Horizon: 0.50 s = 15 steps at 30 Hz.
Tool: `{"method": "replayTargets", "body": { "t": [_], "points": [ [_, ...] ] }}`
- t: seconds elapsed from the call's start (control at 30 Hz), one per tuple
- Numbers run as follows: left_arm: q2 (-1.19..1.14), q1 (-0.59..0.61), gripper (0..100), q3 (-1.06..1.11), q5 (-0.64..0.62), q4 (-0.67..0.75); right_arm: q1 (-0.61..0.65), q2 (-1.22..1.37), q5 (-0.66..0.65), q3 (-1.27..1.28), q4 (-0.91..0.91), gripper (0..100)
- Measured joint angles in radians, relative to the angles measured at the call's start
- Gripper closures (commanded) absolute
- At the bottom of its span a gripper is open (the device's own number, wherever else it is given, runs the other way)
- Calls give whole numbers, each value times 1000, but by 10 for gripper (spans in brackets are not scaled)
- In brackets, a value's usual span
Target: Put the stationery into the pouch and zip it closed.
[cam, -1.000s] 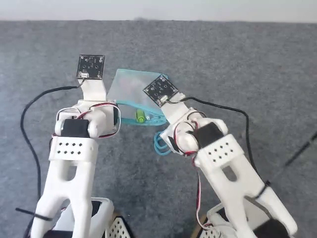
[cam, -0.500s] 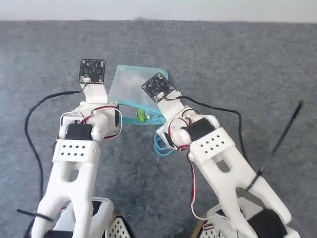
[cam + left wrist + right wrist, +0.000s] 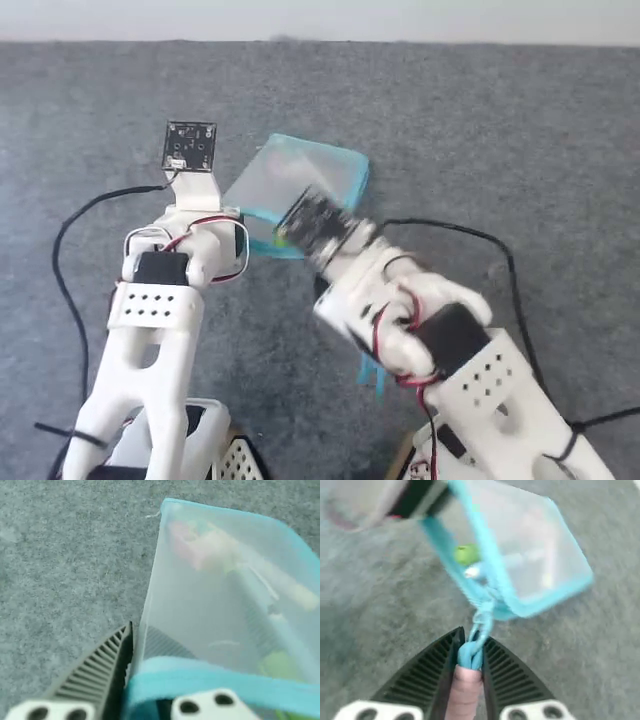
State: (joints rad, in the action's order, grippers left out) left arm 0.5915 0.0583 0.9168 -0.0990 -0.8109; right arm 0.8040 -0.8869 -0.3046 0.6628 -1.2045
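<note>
While the left gripper [image 3: 142, 647] pinches the teal rim of the pouch [image 3: 210, 625] (stationery [image 3: 212, 547] showing through), the right gripper [image 3: 470, 639] sits clamped on its zip cord [image 3: 481, 621].

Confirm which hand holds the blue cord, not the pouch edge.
Right hand: it pinches the blue cord trailing from the pouch corner. The left hand clamps the zipper edge.

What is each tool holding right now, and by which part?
Left tool grips the pouch by its blue zipper edge; right tool pinches the blue pull cord attached to that edge.
</note>
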Motion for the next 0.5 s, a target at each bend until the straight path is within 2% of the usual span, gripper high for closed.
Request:
{"method": "replayTargets", "body": {
  "t": [0.13, 0.2, 0.3, 0.4, 0.5],
  "points": [
    [3, -2, 988, 0, 0, -5, 160, 0, -34, 3, -25, 991],
    [17, -9, 988, 0, 0, -8, 163, 0, -34, 3, -25, 991],
    [37, -9, 988, -34, 0, -77, 63, 23, -15, -69, -25, 992],
    [57, -3, 988, -115, 0, -144, -78, 87, -8, -270, -44, 991],
    [75, 12, 988, -149, -9, -144, -144, 207, -8, -471, -137, 991]
  ]
}}
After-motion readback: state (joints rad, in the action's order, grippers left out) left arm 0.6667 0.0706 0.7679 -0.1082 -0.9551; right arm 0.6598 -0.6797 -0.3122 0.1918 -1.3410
